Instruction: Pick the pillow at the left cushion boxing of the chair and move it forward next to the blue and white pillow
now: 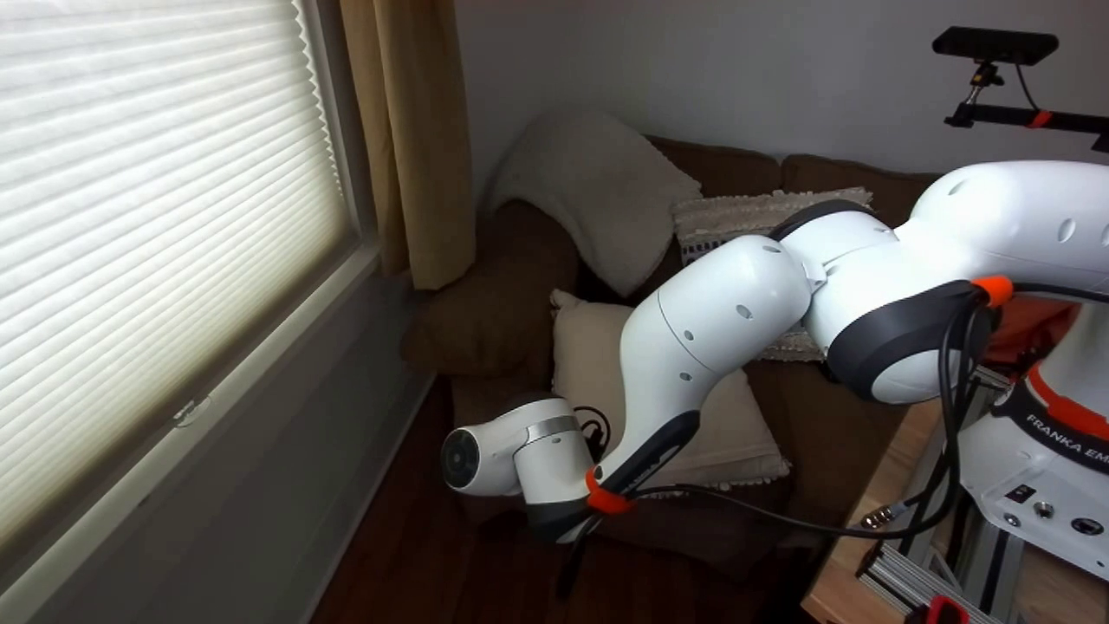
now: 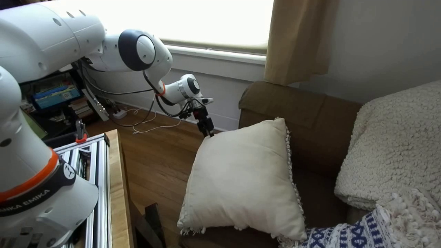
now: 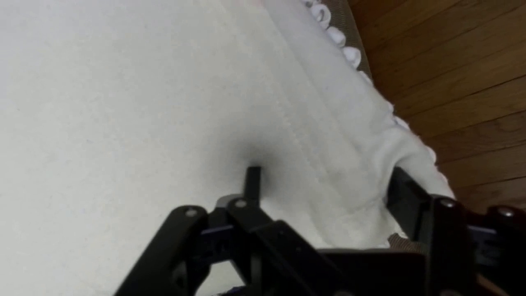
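The pillow, cream-beige with a fringed edge, lies on the chair's front corner in both exterior views (image 1: 598,347) (image 2: 241,175). It fills much of the wrist view (image 3: 144,102). The brown chair (image 1: 502,295) shows its padded arm (image 2: 293,106) behind the pillow. The blue and white pillow (image 1: 736,221) is partly hidden by my arm; its banded corner (image 2: 348,237) lies beside the pillow. My gripper (image 2: 209,134) is at the pillow's corner nearest the window. In the wrist view its fingers (image 3: 324,170) are apart and dent the fabric, with loose cloth between them.
A fluffy whitish pillow or throw (image 1: 598,191) (image 2: 392,148) rests on the chair's back corner. The window wall (image 2: 224,86) and a curtain (image 1: 424,139) stand close beyond my gripper. The robot's wooden table (image 2: 119,193) has its edge near the chair. Wood floor (image 2: 155,155) lies between.
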`<state>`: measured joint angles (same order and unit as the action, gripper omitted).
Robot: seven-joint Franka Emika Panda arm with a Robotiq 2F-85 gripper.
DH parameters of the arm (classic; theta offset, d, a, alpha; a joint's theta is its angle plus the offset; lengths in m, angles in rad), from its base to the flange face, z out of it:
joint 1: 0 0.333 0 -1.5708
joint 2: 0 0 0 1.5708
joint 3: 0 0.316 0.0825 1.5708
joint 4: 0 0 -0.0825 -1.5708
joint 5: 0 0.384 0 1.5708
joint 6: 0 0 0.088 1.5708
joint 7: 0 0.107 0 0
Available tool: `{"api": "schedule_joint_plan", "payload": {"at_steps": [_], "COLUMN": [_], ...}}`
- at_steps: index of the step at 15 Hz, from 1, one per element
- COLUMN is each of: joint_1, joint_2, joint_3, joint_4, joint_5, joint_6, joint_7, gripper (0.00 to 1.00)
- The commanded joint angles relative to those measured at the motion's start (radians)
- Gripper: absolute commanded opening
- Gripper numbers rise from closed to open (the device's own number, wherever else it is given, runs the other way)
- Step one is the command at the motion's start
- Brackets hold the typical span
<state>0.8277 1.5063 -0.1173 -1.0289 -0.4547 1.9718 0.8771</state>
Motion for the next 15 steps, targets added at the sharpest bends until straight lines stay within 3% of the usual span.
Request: {"api": "schedule_joint_plan", "payload": {"at_steps": [1, 7, 9, 15], "joint_1": [0.009, -0.024, -0.039, -0.069], "joint_2": [0.000, -0.009, -0.032, -0.307], "joint_3": [-0.017, -0.010, -0.011, -0.026], "joint_4": [-0.023, 0.024, 0.026, -0.261], "joint_5": [-0.004, 0.029, 0.023, -0.007], "joint_6": [0.004, -0.042, -0.055, 0.004], "joint_7": [-0.016, -0.044, -0.052, -0.057], "gripper": [0.46, 0.00, 0.00, 0.02]}}
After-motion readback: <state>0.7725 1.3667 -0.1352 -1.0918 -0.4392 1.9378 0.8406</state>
